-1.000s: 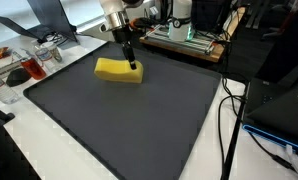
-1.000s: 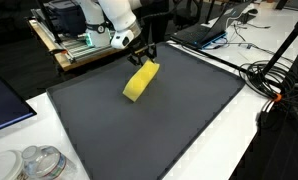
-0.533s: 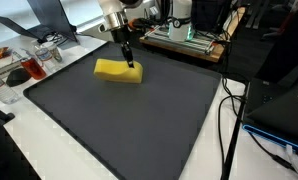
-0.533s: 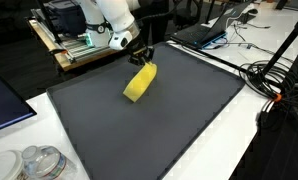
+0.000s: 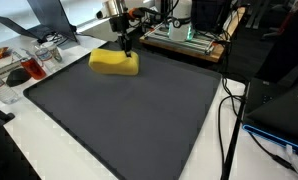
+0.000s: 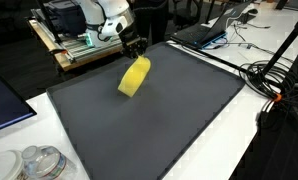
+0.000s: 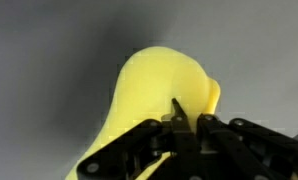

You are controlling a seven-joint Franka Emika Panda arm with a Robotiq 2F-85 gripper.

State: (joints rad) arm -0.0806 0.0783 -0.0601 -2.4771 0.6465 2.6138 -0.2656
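- Step in hand, as judged: lifting the yellow sponge (image 5: 113, 63) right after the grasp.
- End effector (image 5: 125, 49): clamped shut on the sponge, with the jaws pinching the soft foam near one end; confirmed in the wrist view (image 7: 186, 120), where the foam bulges around the pinch.
- Sponge position: hanging tilted from the end effector over the far part of the dark mat (image 5: 129, 120), near its back edge; in an exterior view (image 6: 133, 77), free end pointing down toward the mat.
- Next move, as judged: calls for a firm, unchanged grip and a slow, smooth path. Allow for swing of the free end and for slip out of a pinch set so close to one end.
- Hard to make out: whether the free end hangs clear of the mat or rests on it; no gap discernible in either exterior view.
- Hidden: jaw tips, sunk in the foam; most of the sponge, cut off or blurred in the wrist view.
- Cut off: arm (image 6: 101, 14) at the top of both exterior views.
- Too small to identify: clear containers (image 5: 24, 68) and cables (image 5: 229, 110) on the table (image 5: 34, 140).
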